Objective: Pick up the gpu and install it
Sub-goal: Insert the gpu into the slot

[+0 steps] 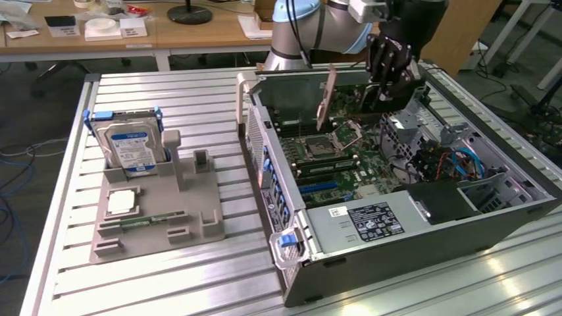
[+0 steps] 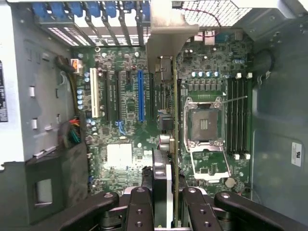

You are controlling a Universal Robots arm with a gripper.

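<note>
Grey steel walls frame one open computer case (image 1: 491,217) lying on a slatted aluminium table (image 1: 176,92), its single green motherboard (image 2: 125,115) exposed. Beside it, one grey fixture tray (image 1: 158,210) carries one hard drive (image 1: 131,146). Above the board, the one gripper (image 2: 166,192) has its two fingers (image 2: 139,202) partly closed on the gpu (image 2: 166,57), held edge-down over the expansion slots.

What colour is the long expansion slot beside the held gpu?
Blue long expansion slot, clearest in the wrist view.
</note>
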